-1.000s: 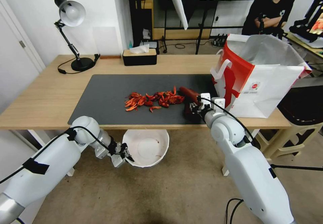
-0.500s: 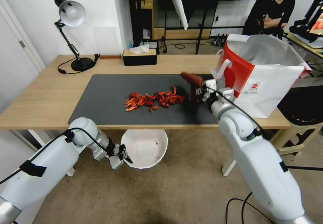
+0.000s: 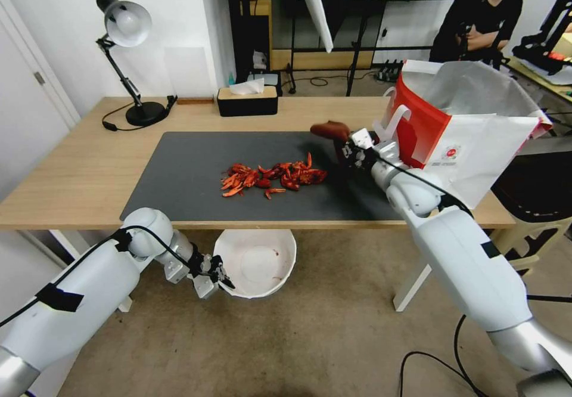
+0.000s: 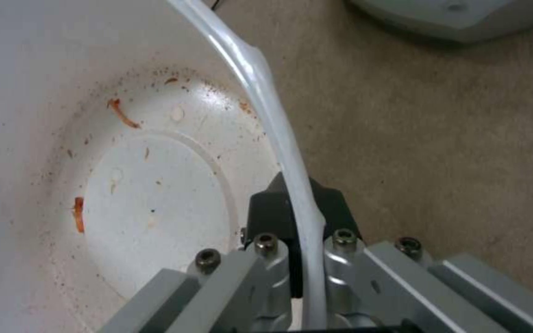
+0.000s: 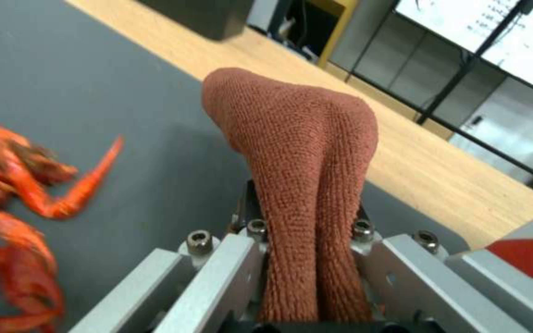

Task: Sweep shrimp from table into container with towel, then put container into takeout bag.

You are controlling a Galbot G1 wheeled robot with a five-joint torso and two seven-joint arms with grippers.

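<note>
Grey mat, right hand (image 3: 350, 151) pinching towel (image 3: 329, 129), free end toward shrimp (image 3: 273, 177)

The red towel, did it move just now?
Yes. The right gripper carried the towel up and back, from the mat's near edge towards the tissue box.

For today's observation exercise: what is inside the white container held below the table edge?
The container, gripped at its rim by the left gripper, holds a few orange scraps and specks, no whole shrimp. The gripper covers a small part of its floor.
</note>
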